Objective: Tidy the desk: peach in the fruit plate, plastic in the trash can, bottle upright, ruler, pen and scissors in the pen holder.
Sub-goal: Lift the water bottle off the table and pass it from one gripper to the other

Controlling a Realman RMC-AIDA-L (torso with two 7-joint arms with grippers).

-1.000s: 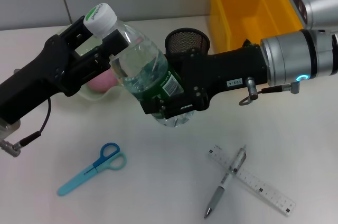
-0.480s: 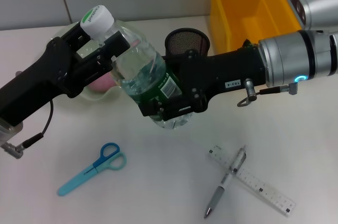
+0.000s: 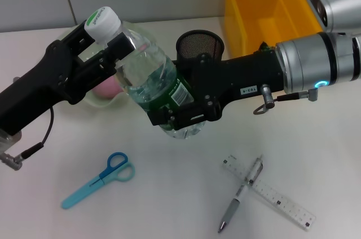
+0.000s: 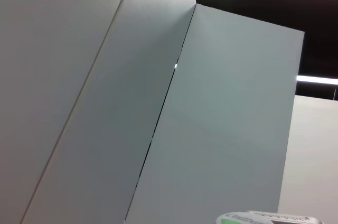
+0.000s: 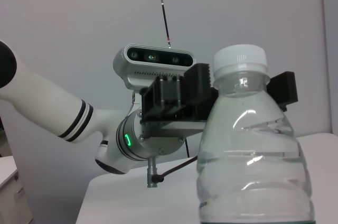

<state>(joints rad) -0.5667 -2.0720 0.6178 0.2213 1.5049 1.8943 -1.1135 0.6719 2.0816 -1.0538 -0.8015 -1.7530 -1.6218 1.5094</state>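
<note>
1. 1 left gripper (image 3: 107, 44) is seen at the left of the head view, reaching in from the lower left; its 2 fingers are set on either side of the neck of the bottle, just below the cap, and whether they press the neck cannot be told.
2. 1 fruit plate (image 3: 90, 99), pale green, lies behind the left gripper, with 1 pink peach (image 3: 108, 86) seen in it, partly hidden by the arm.
3. 1 pair of scissors (image 3: 100, 180) with blue handles lies flat on the table (image 3: 169, 194) near the front left, well apart from the other things.
4. 1 bottle (image 3: 149, 78), clear with a green label and a white cap (image 3: 102, 21), is held off the table, tilted with the cap up and to the left. In the right wrist view it (image 5: 253, 166) fills the foreground, with the left gripper (image 5: 240, 94) behind its neck.
5. 1 right gripper (image 3: 180, 116) is closed around the lower body of the bottle, at the label.
6. 1 pen holder (image 3: 198, 43), black mesh, stands upright behind the right arm.
7. 1 pen (image 3: 241, 194) lies across 1 clear ruler (image 3: 282, 200) at the front right, the 2 touching and forming a cross.
8. 1 yellow trash can (image 3: 271, 8) stands at the back right.
</note>
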